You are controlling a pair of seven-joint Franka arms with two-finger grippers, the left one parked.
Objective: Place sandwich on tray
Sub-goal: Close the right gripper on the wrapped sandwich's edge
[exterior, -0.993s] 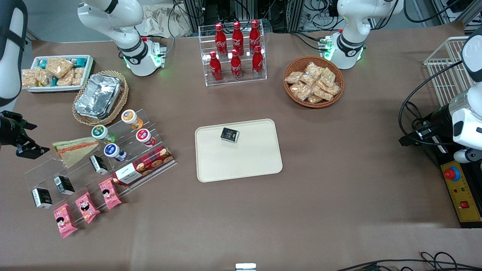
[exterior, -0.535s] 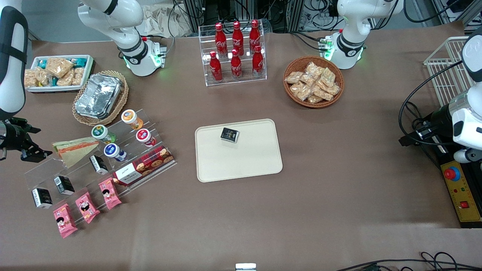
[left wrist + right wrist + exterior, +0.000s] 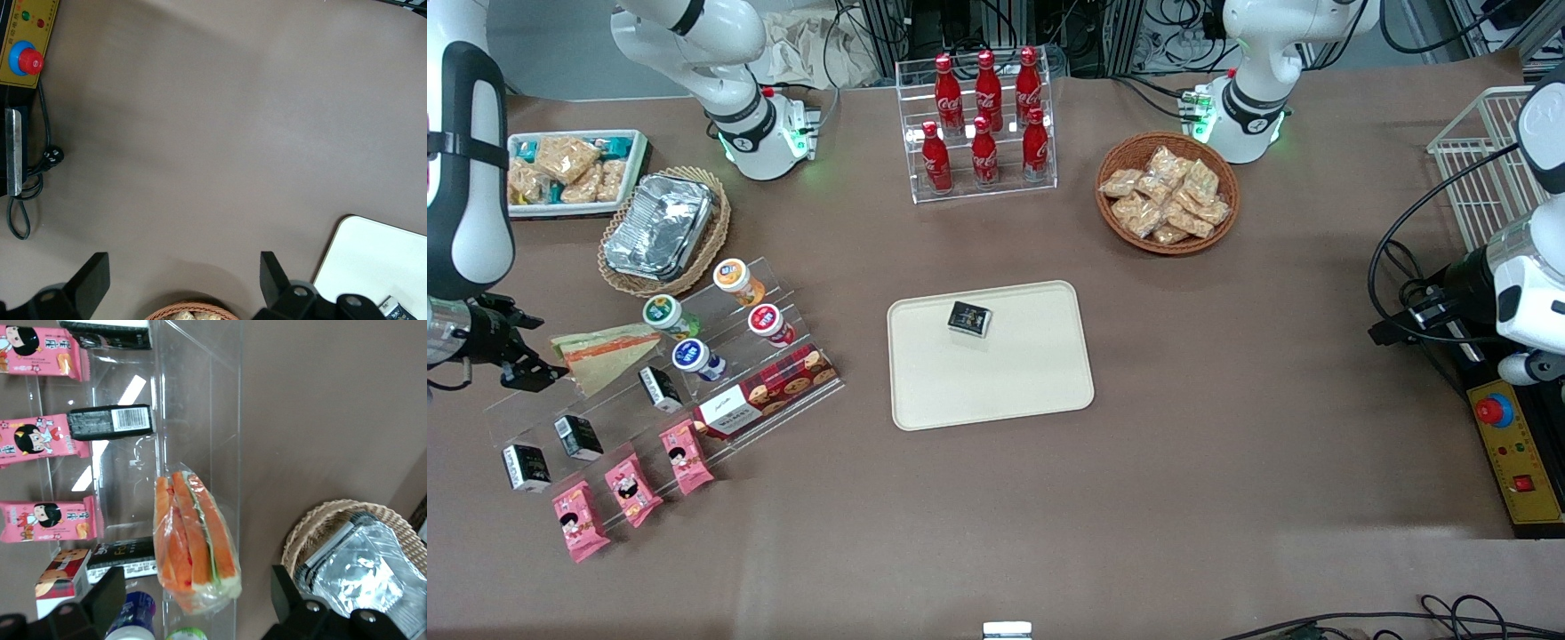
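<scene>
— On the top step of the clear acrylic rack, toward the working arm's end of the table, lies the sandwich, flat on its side, untouched. Where does the gripper stand?

— Just beside the sandwich's narrow end, high, well above it. In the right wrist view the two fingers are spread wide with the sandwich lined up in the gap ahead of them; nothing is pinched yet.

— So the step in hand is the approach and grasp?

— I judge so. The wrap looks soft and slippery, so the fingers should go in far enough to straddle the thick bread part, not only the loose plastic at the tip, and close gently so the filling is not squashed.

— Anything to avoid nearby?

— The green-lidded cup and the blue-lidded cup sit close to the sandwich's wide end, and a small black box lies just beside it, nearer the front camera. A push along the step could knock them; better to lift straight up once gripped.

— And the goal?

— The tray lies mid-table, well apart from the rack, with a small dark packet on the part farther from the front camera. The bare part nearer that camera looks like the safest place to set the sandwich down flat.
</scene>
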